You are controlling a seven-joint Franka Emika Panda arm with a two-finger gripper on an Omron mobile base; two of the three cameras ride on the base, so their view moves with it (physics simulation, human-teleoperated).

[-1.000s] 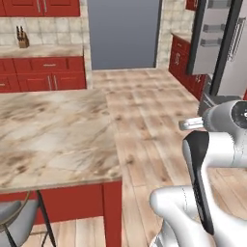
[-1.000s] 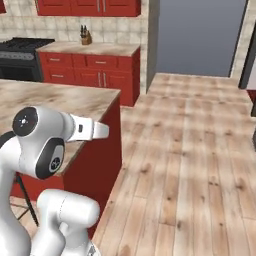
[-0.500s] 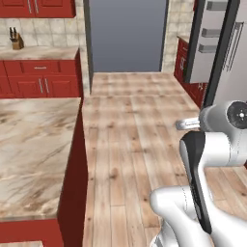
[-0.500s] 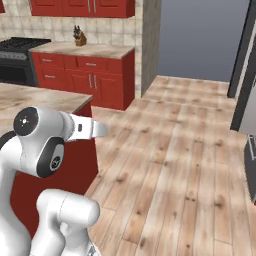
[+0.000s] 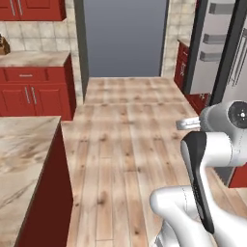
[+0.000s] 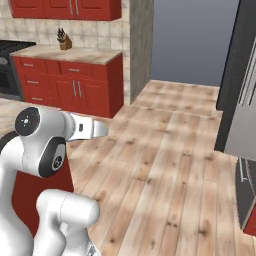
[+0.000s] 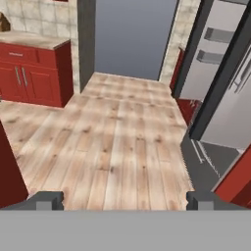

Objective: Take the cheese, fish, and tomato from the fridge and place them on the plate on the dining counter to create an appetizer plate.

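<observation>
Fridge (image 7: pixel 215 93) door ajar, bins hard to read; end effector (image 7: pixel 125 200) released, empty.

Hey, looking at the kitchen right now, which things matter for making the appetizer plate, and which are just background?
For the job: fridge, door open; dining counter; open gripper.
Background: knife block, back counter, red cabinets, stove.

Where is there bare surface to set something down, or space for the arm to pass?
The dining counter corner at left is bare. The wood floor between it and the fridge lies open. It narrows by the fridge's open door.
</observation>
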